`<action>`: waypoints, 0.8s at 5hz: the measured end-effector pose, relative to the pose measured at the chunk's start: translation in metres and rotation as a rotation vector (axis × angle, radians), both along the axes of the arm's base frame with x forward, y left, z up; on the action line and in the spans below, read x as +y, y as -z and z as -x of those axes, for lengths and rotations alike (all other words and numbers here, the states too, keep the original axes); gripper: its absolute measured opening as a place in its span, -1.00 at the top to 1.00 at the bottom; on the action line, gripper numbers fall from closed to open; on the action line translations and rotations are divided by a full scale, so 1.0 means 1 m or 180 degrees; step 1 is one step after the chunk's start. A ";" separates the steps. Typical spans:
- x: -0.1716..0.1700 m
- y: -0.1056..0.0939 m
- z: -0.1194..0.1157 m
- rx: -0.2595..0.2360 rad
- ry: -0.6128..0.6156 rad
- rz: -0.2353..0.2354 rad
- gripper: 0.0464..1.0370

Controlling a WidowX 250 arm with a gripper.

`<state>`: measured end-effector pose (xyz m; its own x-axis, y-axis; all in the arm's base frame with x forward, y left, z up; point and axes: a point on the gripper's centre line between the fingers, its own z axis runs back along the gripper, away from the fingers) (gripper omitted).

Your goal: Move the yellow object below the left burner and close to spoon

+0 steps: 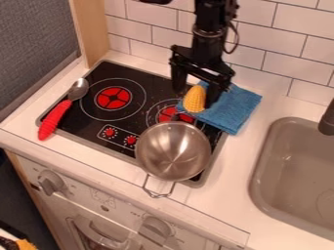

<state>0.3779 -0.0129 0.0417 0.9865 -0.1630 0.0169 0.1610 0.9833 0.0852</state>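
A metal pot (172, 158) sits on the stove's near right, its bare inside showing; a sink (256, 171) is at right. The gripper (194, 97) is open at the far right burner, fingers spread either side of the yellow corn (194, 100), by a blue cloth (236, 108). A spoon (57, 115) lies at left.

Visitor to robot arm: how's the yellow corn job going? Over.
Gripper open, straddling the corn. Corn by the blue cloth, not yet near the spoon. Metal pot close in front, may need steering around.
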 end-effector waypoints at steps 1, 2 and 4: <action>0.006 0.000 0.000 0.0009 -0.0017 0.0011 -0.26; 0.004 0.002 0.001 0.0061 0.0024 0.0015 0.25; -0.001 0.002 0.003 0.0060 0.0087 0.0075 0.26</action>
